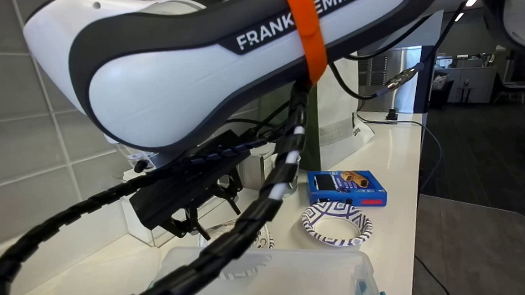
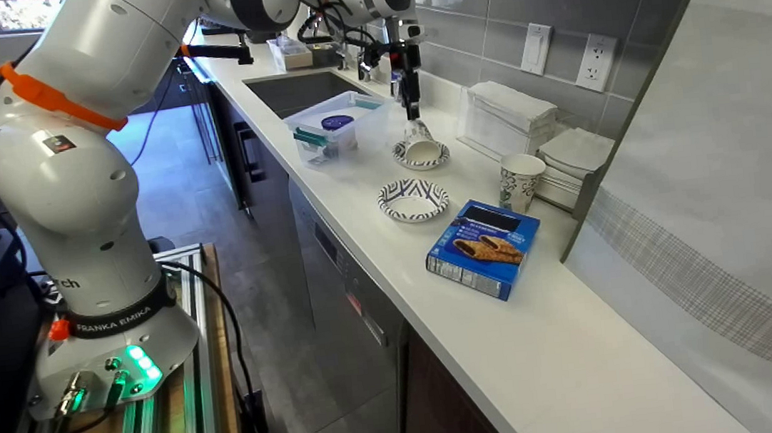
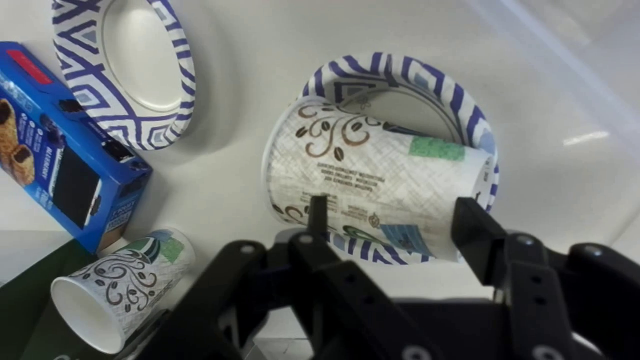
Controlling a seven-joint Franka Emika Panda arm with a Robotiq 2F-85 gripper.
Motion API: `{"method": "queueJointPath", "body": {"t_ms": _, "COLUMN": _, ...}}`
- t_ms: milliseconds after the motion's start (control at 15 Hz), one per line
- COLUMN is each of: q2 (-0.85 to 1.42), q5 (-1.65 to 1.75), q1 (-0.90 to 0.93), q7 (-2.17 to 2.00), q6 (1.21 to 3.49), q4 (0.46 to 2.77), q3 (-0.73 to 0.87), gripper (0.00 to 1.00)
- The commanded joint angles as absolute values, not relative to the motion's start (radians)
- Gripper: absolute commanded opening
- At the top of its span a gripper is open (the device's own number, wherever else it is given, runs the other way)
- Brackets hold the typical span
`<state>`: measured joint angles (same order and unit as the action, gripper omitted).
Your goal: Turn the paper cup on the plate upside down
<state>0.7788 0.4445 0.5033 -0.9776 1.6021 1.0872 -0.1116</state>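
Note:
The white paper cup [image 3: 370,175] with brown swirls and small green and blue patches lies on its side on the plate [image 3: 472,120]. In the wrist view its mouth faces left and its base right. In an exterior view the cup [image 2: 421,142] lies with its mouth toward the camera on the plate [image 2: 425,164]. My gripper [image 3: 392,201] is open, its two fingers spread along the cup's length and just above its side. In an exterior view the gripper [image 1: 223,225] points down with fingers apart; cable and arm hide much of the cup and plate there.
A bold blue-patterned plate [image 2: 413,203], a blue food box [image 2: 483,249] and another upright cup [image 2: 519,184] stand nearby. A clear plastic bin [image 2: 321,141] is close on one side. A napkin holder [image 2: 505,118] stands by the wall.

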Motion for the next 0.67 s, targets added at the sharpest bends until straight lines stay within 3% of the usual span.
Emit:
{"method": "queueJointPath", "body": {"t_ms": 0, "q2": 0.799, "q5": 0.451, "q1": 0.508, "q7": -0.949, "q6": 1.554, "q4": 1.056, "q3": -0.108, "gripper": 0.66}}
{"method": "queueJointPath", "body": {"t_ms": 67, "q2": 0.801, "q5": 0.449, "q1": 0.506, "q7": -0.947, "q6": 1.554, "q4": 1.056, "q3": -0.109, "gripper": 0.63}}
{"method": "queueJointPath", "body": {"t_ms": 333, "q2": 0.796, "q5": 0.435, "q1": 0.500, "q7": -0.931, "q6": 1.591, "q4": 1.054, "q3": -0.121, "gripper": 0.66}}
{"method": "queueJointPath", "body": {"t_ms": 600, "q2": 0.806, "q5": 0.438, "q1": 0.504, "q7": -0.936, "q6": 1.597, "q4": 1.032, "q3": -0.126, "gripper": 0.62}}
